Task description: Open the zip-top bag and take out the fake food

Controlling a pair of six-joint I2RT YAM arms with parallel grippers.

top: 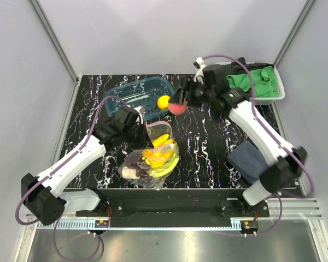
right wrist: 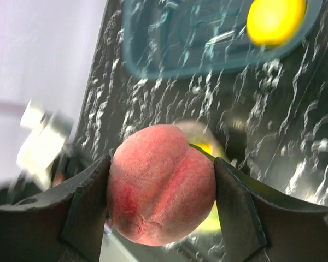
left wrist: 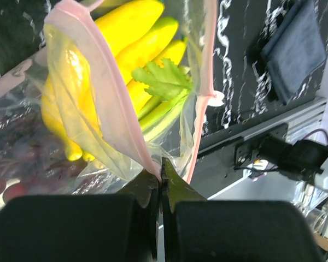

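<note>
The clear zip-top bag (top: 152, 158) lies at the table's front centre with its pink zip strip (left wrist: 112, 93) gaping. Inside it show the yellow banana bunch (left wrist: 128, 43), the green celery leaves (left wrist: 165, 81) and dark purple grapes (top: 135, 161). My left gripper (left wrist: 162, 166) is shut on one edge of the bag's mouth, pinching the pink strip. My right gripper (right wrist: 161, 188) is shut on the pink-red peach (right wrist: 162, 184), held in the air by the tray's right end (top: 178, 105). The yellow lemon (top: 163, 102) rests in the blue-tinted clear tray (top: 126, 91).
A white bin (top: 279, 94) with a green cloth (top: 257, 81) and a black cloth stands at the back right. A dark folded cloth (top: 248, 161) lies at the front right. The table's front edge and mounting rail (left wrist: 273, 147) sit close to the bag.
</note>
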